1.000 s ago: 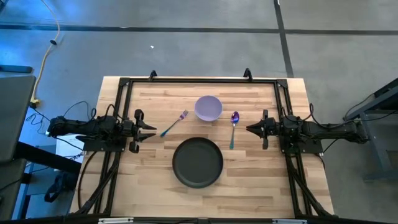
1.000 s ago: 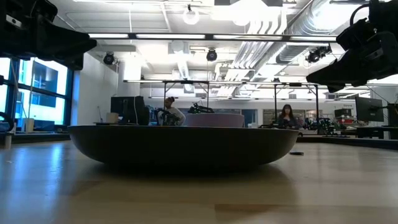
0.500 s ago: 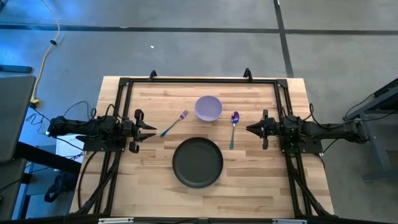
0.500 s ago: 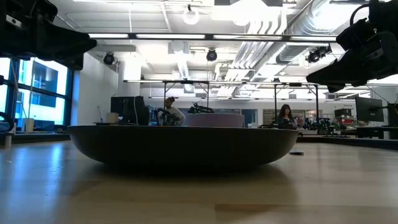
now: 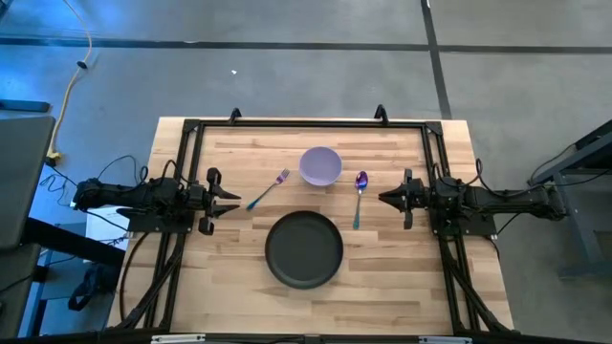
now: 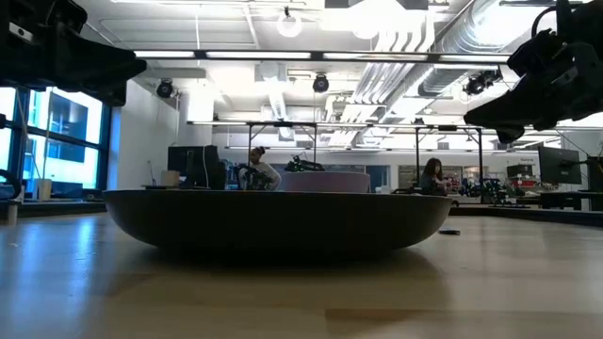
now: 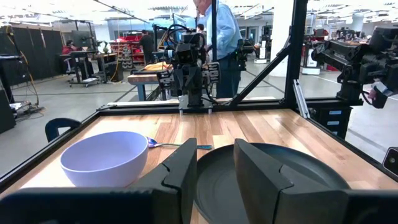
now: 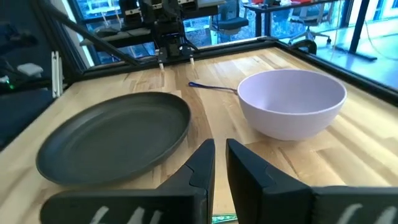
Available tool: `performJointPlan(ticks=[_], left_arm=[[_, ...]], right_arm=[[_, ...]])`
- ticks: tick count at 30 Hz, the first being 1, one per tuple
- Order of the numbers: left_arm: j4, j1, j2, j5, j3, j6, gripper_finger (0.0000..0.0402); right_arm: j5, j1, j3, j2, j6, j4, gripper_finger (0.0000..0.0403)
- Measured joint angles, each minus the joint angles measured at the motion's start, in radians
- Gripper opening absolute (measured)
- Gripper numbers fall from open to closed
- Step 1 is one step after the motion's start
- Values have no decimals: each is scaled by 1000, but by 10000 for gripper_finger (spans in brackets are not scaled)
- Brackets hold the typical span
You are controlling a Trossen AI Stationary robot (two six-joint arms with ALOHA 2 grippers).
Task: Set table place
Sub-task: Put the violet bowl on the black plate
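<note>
The round black plate (image 5: 303,250) lies flat on the light wood table (image 5: 229,272), toward its near edge. Beyond it stands the lavender bowl (image 5: 320,165). The purple-and-teal fork (image 5: 269,188) lies left of the bowl and the spoon (image 5: 360,196) right of it. My left gripper (image 5: 232,201) hovers left of the fork, open by a small gap (image 7: 215,167). My right gripper (image 5: 383,198) hovers right of the spoon, its fingers drawn together to a narrow slit (image 8: 221,155). The low view shows mainly the plate (image 6: 278,221).
A black rail frame (image 5: 306,124) edges the work area, and both arm bases sit on its side rails. Bare wood lies either side of the plate. In the room beyond the table, people (image 7: 221,34) stand or sit among other workbenches.
</note>
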Motion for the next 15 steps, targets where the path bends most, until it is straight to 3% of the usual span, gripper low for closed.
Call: performJointPlan(ticks=[5,10,15], left_arm=[[0,0,0,0,0,4,95],[1,0,0,0,0,129,95],[1,0,0,4,0,85,95]], right_arm=[[0,0,0,0,73,-1,32],[0,0,0,0,91,-1,32],[0,0,0,0,167,0,32]])
